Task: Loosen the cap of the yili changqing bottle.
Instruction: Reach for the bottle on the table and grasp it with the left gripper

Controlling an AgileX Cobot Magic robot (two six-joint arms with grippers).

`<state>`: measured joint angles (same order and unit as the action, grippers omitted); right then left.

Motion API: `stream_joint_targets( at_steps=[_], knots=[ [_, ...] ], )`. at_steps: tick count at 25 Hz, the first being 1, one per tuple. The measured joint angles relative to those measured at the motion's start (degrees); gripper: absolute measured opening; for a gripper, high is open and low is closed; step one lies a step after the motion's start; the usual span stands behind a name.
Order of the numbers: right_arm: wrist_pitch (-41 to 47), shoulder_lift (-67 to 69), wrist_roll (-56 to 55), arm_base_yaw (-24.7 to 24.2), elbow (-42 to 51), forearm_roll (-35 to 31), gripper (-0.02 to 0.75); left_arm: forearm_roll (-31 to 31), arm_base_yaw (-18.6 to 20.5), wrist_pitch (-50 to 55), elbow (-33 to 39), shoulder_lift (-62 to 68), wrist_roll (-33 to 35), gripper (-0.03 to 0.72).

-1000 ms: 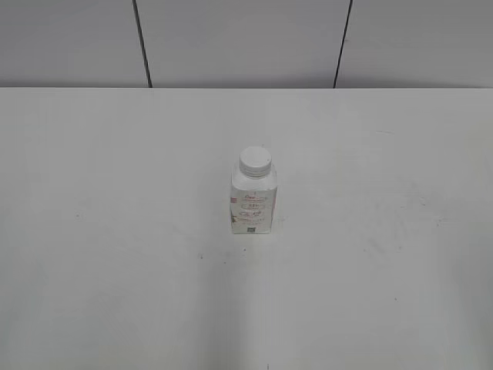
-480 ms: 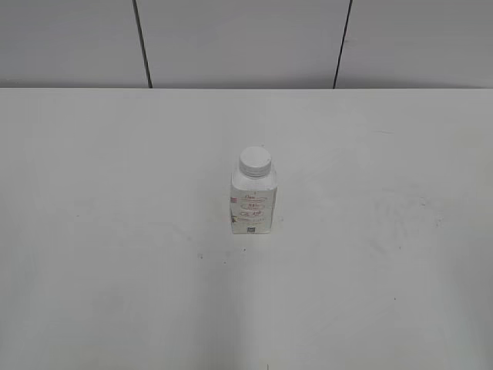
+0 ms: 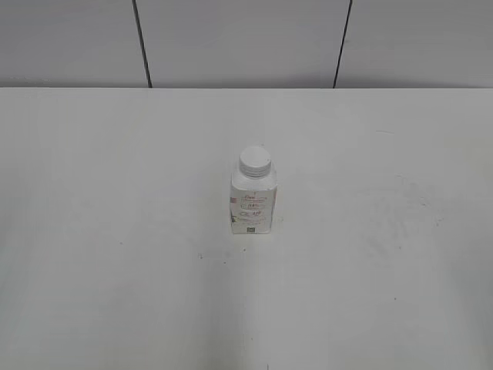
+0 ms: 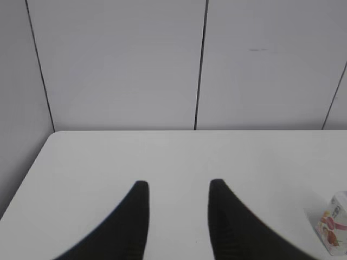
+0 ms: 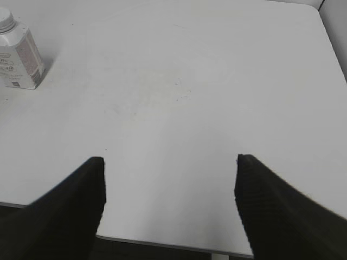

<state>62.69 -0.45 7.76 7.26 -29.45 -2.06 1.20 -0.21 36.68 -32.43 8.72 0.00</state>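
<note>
Honestly nothing here is legible. The yili changqing bottle (image 3: 253, 202) has pink-red print on its front label, stacked in a few oval-ish lines, but it's way too small and blurry to make out any letters or numbers. There's a small dark square mark near the bottom of that label, could be a code, can't tell. The right wrist view shows grey print on the bottle's side, also unreadable. The left wrist view only catches a corner with a pink-orange graphic. The cap (image 3: 255, 161) is plain white.

White table (image 3: 115, 231); grey panelled wall (image 3: 231, 38)
</note>
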Motion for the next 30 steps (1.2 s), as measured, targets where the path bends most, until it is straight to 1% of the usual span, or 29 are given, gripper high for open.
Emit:
stream_joint_targets(
  at_steps=[3,6,9,15,18,22,23,24,26,28,30],
  knots=[
    [0.0,0.0,0.0,0.0,0.0,0.0,0.585,0.4,-0.5,-5.5,0.2,4.8,1.3,0.239],
    [0.0,0.0,0.0,0.0,0.0,0.0,0.585,0.7,-1.6,-13.8,2.4,9.0,1.6,0.240],
    [0.0,0.0,0.0,0.0,0.0,0.0,0.585,1.3,-3.5,-21.4,5.9,12.5,1.8,0.240],
    [0.0,0.0,0.0,0.0,0.0,0.0,0.585,2.6,-8.7,-37.3,14.5,19.3,1.9,0.240],
    [0.0,0.0,0.0,0.0,0.0,0.0,0.585,2.6,-10.5,-41.2,17.1,23.5,1.9,0.240],
    [0.0,0.0,0.0,0.0,0.0,0.0,0.585,3.0,-10.7,-44.7,17.5,29.1,1.6,0.240],
    [0.0,0.0,0.0,0.0,0.0,0.0,0.585,4.3,-10.7,-46.1,17.5,31.0,0.8,0.240],
    [0.0,0.0,0.0,0.0,0.0,0.0,0.585,6.9,-10.7,-47.6,17.5,32.9,-1.0,0.240],
    [0.0,0.0,0.0,0.0,0.0,0.0,0.585,13.7,-10.7,-51.4,17.5,38.9,-6.4,0.240],
    [0.0,0.0,0.0,0.0,0.0,0.0,0.585,20.1,-10.7,-57.8,17.5,46.5,-10.9,0.240],
    [0.0,0.0,0.0,0.0,0.0,0.1,0.585,26.2,-10.7,-65.1,17.6,52.9,-12.9,0.240]
  ],
)
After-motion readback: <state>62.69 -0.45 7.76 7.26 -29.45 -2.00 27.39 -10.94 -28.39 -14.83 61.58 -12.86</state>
